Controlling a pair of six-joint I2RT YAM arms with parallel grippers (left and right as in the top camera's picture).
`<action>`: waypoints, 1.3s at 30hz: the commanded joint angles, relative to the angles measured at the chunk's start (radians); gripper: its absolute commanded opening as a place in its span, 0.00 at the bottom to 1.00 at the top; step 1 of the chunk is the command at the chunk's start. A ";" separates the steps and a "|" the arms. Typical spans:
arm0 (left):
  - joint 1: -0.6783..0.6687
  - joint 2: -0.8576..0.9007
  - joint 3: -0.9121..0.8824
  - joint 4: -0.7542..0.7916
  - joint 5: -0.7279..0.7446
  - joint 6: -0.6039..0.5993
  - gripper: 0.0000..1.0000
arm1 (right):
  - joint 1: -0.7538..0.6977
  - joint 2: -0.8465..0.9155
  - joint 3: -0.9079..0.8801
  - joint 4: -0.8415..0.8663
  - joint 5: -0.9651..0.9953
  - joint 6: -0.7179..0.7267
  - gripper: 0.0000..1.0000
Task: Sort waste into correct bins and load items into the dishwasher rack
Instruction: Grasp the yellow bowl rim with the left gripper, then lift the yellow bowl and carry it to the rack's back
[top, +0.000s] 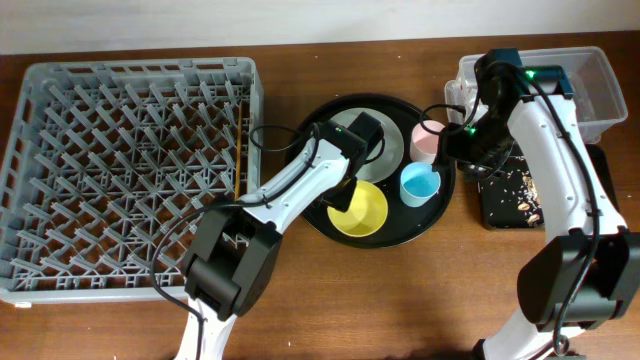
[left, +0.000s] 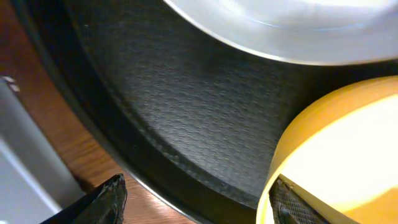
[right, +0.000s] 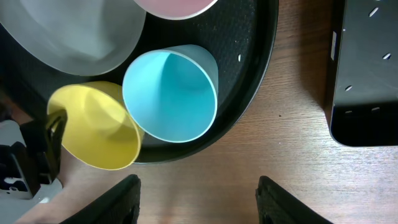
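Yellow bowl (left: 348, 137), smooth-rimmed, sits on pebbled round tray (left: 186, 112).

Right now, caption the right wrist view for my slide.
Right gripper, fingers open, poised near the round black tray holding the light blue cup, yellow bowl and grey plate.

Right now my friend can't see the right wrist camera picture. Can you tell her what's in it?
A light blue cup stands on a round black tray, beside a yellow bowl, a grey plate and a pink cup. The right gripper hangs open over the wooden table.
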 joint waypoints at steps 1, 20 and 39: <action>0.008 0.006 -0.002 -0.005 -0.103 -0.013 0.73 | 0.005 -0.008 0.014 0.002 0.010 -0.010 0.61; 0.051 0.006 -0.002 0.041 0.273 -0.013 0.16 | 0.005 -0.008 0.014 -0.001 0.036 -0.010 0.61; 0.398 -0.002 0.802 -0.546 -0.275 0.080 0.01 | 0.005 -0.008 0.014 0.002 0.035 -0.010 0.61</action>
